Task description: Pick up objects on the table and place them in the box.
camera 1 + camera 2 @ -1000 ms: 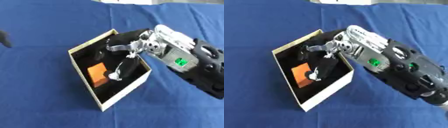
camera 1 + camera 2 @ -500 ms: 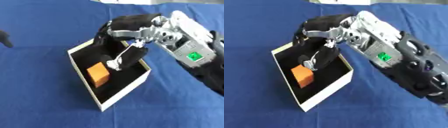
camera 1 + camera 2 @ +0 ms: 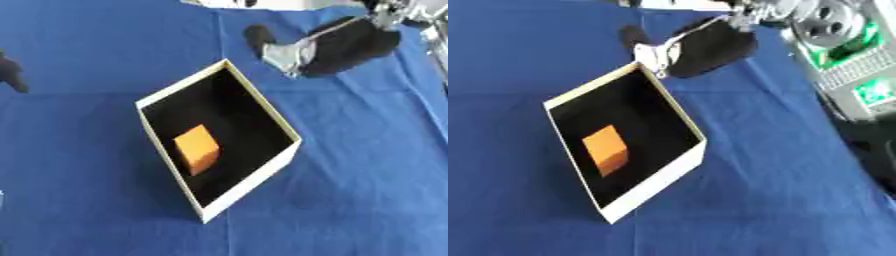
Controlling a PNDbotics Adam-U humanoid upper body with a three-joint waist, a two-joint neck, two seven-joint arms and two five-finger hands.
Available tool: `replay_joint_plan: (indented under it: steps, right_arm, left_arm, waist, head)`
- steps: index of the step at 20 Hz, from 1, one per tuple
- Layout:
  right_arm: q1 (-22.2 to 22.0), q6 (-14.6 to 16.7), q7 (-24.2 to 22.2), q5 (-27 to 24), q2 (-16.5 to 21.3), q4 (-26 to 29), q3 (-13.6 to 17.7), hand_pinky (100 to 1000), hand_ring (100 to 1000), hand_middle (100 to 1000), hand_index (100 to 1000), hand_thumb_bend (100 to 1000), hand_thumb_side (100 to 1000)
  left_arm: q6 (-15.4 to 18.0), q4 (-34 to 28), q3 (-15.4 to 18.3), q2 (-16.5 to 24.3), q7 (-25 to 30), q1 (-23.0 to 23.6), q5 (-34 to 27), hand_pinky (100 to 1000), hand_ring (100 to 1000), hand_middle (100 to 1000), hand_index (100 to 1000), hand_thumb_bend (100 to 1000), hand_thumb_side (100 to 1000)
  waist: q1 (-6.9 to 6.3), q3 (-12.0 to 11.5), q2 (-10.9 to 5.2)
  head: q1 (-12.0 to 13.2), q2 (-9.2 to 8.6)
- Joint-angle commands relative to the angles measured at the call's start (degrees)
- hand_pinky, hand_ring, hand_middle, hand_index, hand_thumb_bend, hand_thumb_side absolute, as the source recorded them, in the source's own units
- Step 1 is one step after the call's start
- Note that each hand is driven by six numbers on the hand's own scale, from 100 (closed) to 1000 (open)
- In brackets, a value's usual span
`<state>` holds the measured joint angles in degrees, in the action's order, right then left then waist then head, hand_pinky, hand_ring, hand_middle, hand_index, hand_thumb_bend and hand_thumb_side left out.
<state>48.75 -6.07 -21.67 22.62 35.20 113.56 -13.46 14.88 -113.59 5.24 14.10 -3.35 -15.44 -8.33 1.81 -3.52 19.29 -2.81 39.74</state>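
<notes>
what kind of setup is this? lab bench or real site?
Looks like a staged test table, probably a lab: plain blue cloth, a single open box holding an orange cube, and the robot's right hand above it.

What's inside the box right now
One orange block lies on the black floor of the box, left of its middle. Nothing else shows inside. The near wall hides a strip of floor along the front edge, so that part cannot be checked.

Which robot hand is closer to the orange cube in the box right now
The right robot hand. It is above the box's far corner, up and to the right of the orange cube. The left robot hand shows only as a dark shape at the left edge, farther off.
</notes>
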Motion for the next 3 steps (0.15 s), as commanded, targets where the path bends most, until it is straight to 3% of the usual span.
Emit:
replay_joint_plan:
  steps: [1, 2, 3]
  right_arm:
    - [-3.4, 3.3, 12.2, -3.6, 0.9, 1.0, 5.8, 785, 824, 595, 772, 100, 542]
    - [-5.2, 4.3, 16.0, -4.6, 0.7, 1.0, 6.8, 783, 818, 592, 764, 100, 652]
    - [-6.9, 5.2, 19.8, -5.3, 0.4, 1.0, 7.7, 781, 815, 591, 761, 100, 677]
  left_arm:
    - [0.8, -1.0, 0.9, 0.5, -1.0, -0.4, 0.3, 376, 514, 522, 669, 100, 706]
    - [1.0, -1.0, 1.0, 0.5, -1.4, -0.5, 0.3, 377, 514, 522, 668, 100, 703]
    - [1.3, -1.0, 1.1, 0.5, -1.8, -0.6, 0.3, 377, 514, 522, 668, 100, 701]
  waist:
    - [-0.38, 0.2, -0.81]
    - [-0.54, 0.4, -0.71]
    - [-0.7, 0.5, -0.63]
  head:
    - [0.5, -0.3]
    - [0.6, -0.44]
    - [0.6, -0.57]
